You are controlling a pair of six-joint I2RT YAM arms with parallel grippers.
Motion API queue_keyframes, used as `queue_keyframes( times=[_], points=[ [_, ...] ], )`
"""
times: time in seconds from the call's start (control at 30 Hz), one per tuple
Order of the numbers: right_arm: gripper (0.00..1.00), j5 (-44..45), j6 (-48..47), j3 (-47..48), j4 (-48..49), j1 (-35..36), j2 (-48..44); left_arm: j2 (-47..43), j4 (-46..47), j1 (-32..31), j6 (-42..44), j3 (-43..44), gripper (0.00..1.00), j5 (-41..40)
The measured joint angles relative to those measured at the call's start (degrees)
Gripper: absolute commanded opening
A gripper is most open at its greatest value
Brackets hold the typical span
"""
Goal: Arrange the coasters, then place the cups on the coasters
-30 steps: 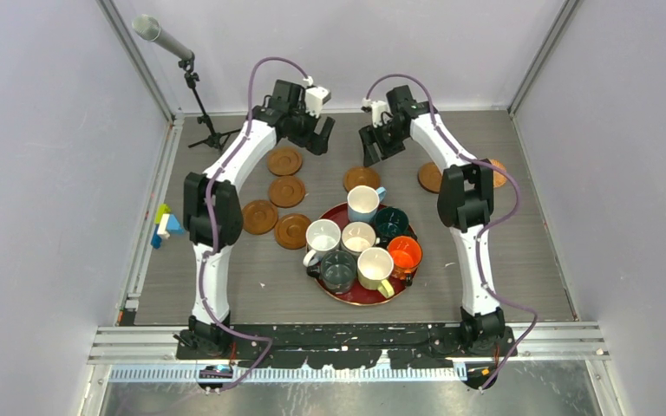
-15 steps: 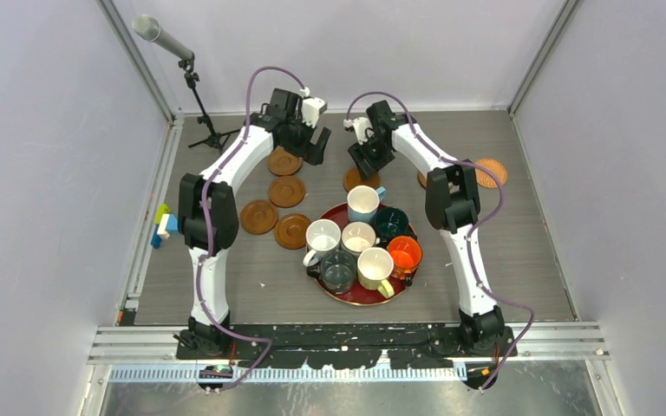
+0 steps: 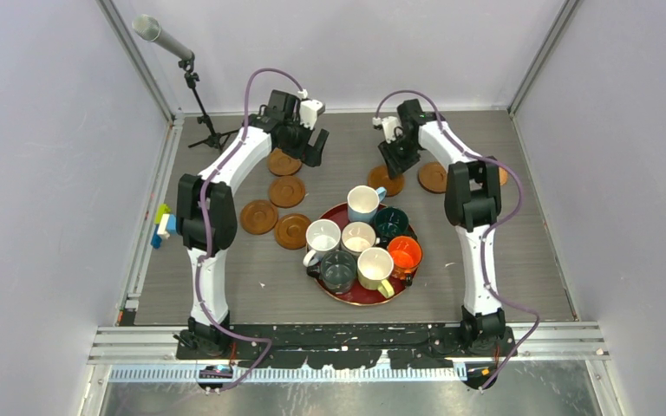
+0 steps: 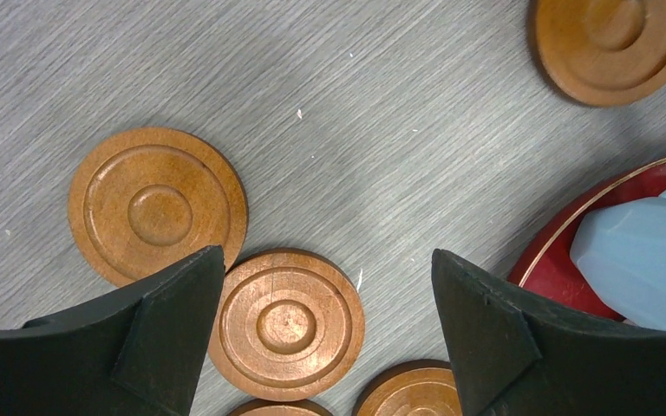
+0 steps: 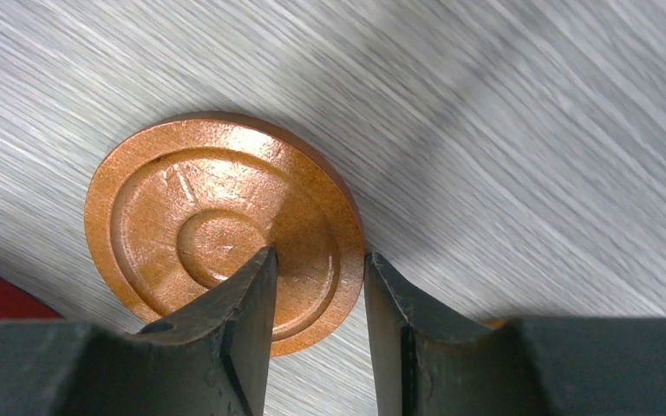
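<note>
Brown coasters lie on the grey table: a cluster of several at left (image 3: pixel 286 191) and two at back right (image 3: pixel 433 177). My right gripper (image 5: pixel 319 256) is shut on the rim of one coaster (image 5: pixel 191 234), which is flat on the table behind the tray (image 3: pixel 385 180). One finger sits on its face and the other just outside its edge. My left gripper (image 4: pixel 327 256) hangs open above the left coasters (image 4: pixel 286 322), holding nothing. Several cups (image 3: pixel 358 237) stand packed on a dark red tray (image 3: pixel 351 297), with the light blue cup (image 3: pixel 364 204) at the back.
A microphone stand (image 3: pixel 192 78) rises at the back left corner. Coloured blocks (image 3: pixel 163 225) lie at the table's left edge. Grey walls close in on three sides. The tray's rim (image 4: pixel 555 260) and the blue cup (image 4: pixel 642 260) lie just right of my left gripper.
My right gripper swung left over the coaster behind the tray, closed on its rim and carried it to the right. The left gripper dropped slightly toward the left coasters and stays open.
</note>
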Motion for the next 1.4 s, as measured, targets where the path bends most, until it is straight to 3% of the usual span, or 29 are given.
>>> queue_keyframes(
  times=[0.27,0.7,1.23,1.4],
  points=[
    [0.40,0.28,-1.81,-3.39,-0.87,-4.79,-2.12,0.00,0.00,0.00,0.04,-0.35,0.91,0.00],
    [0.36,2.19,-2.71,-0.83,-3.93,-8.28,-1.11,0.00,-0.46,0.00,1.55,-0.35,0.91,-0.02],
    [0.36,3.39,-1.84,3.89,-5.16,-4.52,1.44,0.00,-1.53,0.33,2.54,-0.39,0.91,-0.02],
    [0.41,3.43,-1.20,4.44,-5.11,-3.43,1.77,0.00,-2.05,1.25,2.36,-0.79,0.91,-0.02]
  ],
)
